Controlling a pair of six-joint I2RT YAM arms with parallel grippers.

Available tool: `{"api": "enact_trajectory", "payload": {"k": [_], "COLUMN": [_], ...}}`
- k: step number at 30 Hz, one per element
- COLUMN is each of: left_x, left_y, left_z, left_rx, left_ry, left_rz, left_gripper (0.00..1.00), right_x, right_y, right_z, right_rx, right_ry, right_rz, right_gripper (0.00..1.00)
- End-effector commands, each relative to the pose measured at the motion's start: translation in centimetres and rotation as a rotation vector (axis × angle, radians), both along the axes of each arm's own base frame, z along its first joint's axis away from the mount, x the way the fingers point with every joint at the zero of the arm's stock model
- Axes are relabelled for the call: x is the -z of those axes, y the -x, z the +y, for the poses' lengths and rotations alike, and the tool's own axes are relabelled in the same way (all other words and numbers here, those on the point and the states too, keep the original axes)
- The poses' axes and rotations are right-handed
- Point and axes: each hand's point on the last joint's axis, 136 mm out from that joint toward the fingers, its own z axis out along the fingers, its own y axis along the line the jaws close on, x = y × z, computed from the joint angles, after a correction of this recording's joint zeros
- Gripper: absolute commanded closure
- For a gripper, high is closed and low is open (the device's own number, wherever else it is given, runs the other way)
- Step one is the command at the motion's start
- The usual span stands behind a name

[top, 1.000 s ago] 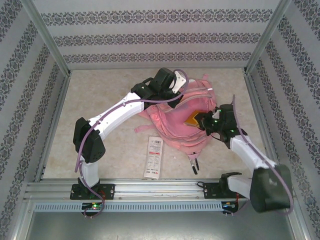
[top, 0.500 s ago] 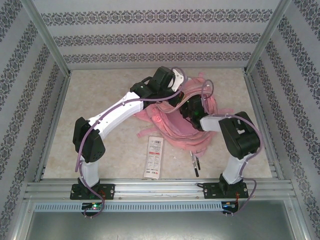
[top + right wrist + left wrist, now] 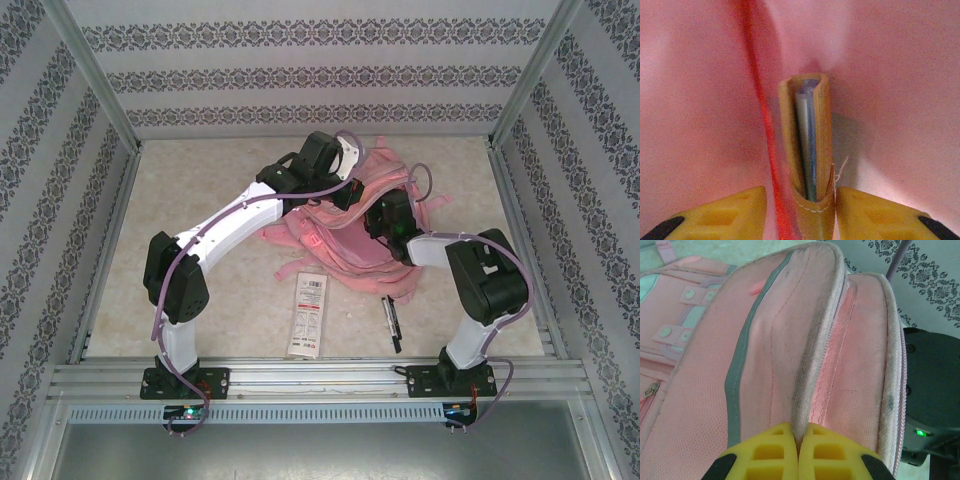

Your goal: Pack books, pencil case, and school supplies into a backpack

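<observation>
Lying nearest the arm bases on the pale mottled tabletop (image 3: 200, 210), the long flat white rectangular pack with red and black print (image 3: 308, 315) points away from the near edge. To its right, well apart from it, the slim pens, one silvery and one black, lie side by side. Both are outside the bag.

Just beyond them sits the soft pink fabric backpack (image 3: 345, 250), crumpled, with straps trailing toward the white pack.

The right arm bends in from the right, its wrist sunk into the backpack's opening. In the right wrist view, the right gripper (image 3: 800, 192) is inside the pink interior. The thin booklet with an orange-brown cover (image 3: 822, 140) stands edge-on between its yellow fingers (image 3: 725, 212), bowed so that bluish pages show in the fold. The jaws are parted a little wider than the booklet: the right-hand finger is just beside it, while a gap and a red strip (image 3: 762, 120) separate it from the other one.

Farther back, the left arm reaches across to the backpack's far upper edge. The left gripper (image 3: 798, 432) is closed tight, its yellow fingers pinching a raised seam of pink fabric beside a grey strip (image 3: 742, 355) and the zip edge.

Patterned walls (image 3: 320, 75) enclose the tabletop behind.
</observation>
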Motion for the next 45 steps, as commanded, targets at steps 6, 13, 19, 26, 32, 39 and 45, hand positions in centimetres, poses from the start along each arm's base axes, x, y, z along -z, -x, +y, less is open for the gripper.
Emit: {"api": "enact_trajectory", "payload": {"k": [6, 13, 19, 26, 32, 39, 45], "left_x": [-6.3, -6.4, -7.4, -5.7, -4.1, -0.6, 1.1], "left_y": [-0.5, -0.5, -1.2, -1.9, -3.4, -5.7, -6.3], "left_z": [-1.1, -1.9, -2.3, -1.3, 1.1, 4.8, 6.6], "left_rx": [0.019, 0.036, 0.044, 0.027, -0.035, -0.119, -0.146], "left_ry": [0.186, 0.225, 0.261, 0.246, 0.215, 0.172, 0.152], "left_rz": [-0.096, -0.060, -0.054, -0.034, -0.037, -0.002, 0.033], "left_gripper": [1.00, 1.00, 1.00, 1.00, 1.00, 1.00, 1.00], "right_x": [0.3, -2.1, 0.8, 2.3, 3.2, 1.7, -1.0], "right_y": [-1.0, -5.0, -5.5, -4.8, -3.1, -0.9, 0.8], "right_z": [2.6, 8.4, 12.4, 15.0, 12.3, 8.8, 5.8], "right_rx": [-0.073, -0.127, -0.102, -0.187, -0.203, -0.229, -0.266], "right_ry": [-0.065, -0.162, -0.251, -0.296, -0.273, -0.201, -0.136], "right_rz": [-0.042, -0.214, -0.205, -0.140, -0.051, 0.059, 0.069], "right_gripper": [0.98, 1.00, 0.98, 0.77, 0.55, 0.41, 0.41]}}
